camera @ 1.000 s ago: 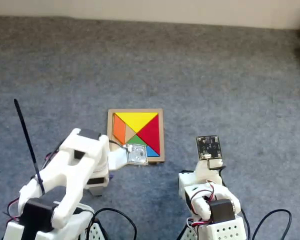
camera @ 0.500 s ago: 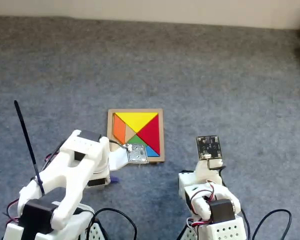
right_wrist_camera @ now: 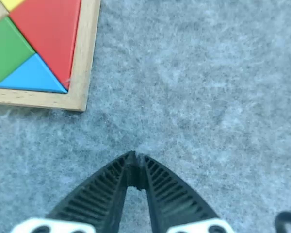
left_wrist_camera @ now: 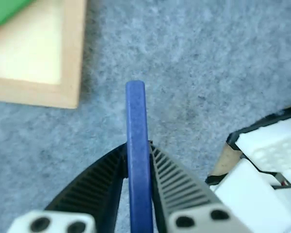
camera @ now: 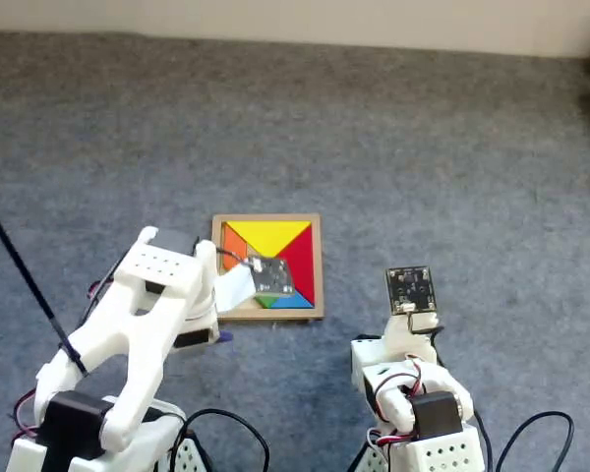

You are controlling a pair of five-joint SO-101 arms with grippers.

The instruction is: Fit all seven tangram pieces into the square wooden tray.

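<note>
Blue piece (left_wrist_camera: 137,141) is sitting pinched between the left jaws, held on edge. Its thin face is pointing up at the wrist camera and its long axis is running straight along the jaw line, sticking out past the tips. It is hanging over the grey desk (left_wrist_camera: 194,58), outside the tray (left_wrist_camera: 75,48).

The tray's corner is lying just ahead of the tips and off to one side, with the rim running between piece and pocket. A bare pocket (left_wrist_camera: 29,53) is showing inside that corner, bordered by the green piece (left_wrist_camera: 5,8). I'm reading that as the slot for this piece.

So the move is hinging on a forward-and-sideways shift over the rim, plus tipping the piece from edge-on to flat. I can't tell from here whether its outline is lining up with the pocket.

In the high view the left arm (camera: 147,315) is leaning over the tray's near left part, so it is clearly the nearer arm. The right jaws are sitting pressed together, gripping nothing, over bare desk short of the tray's other near corner. The red piece (right_wrist_camera: 51,34) and light-blue piece (right_wrist_camera: 34,75) are lying seated in that corner. The yellow piece (camera: 267,236) is filling the far side.
</note>
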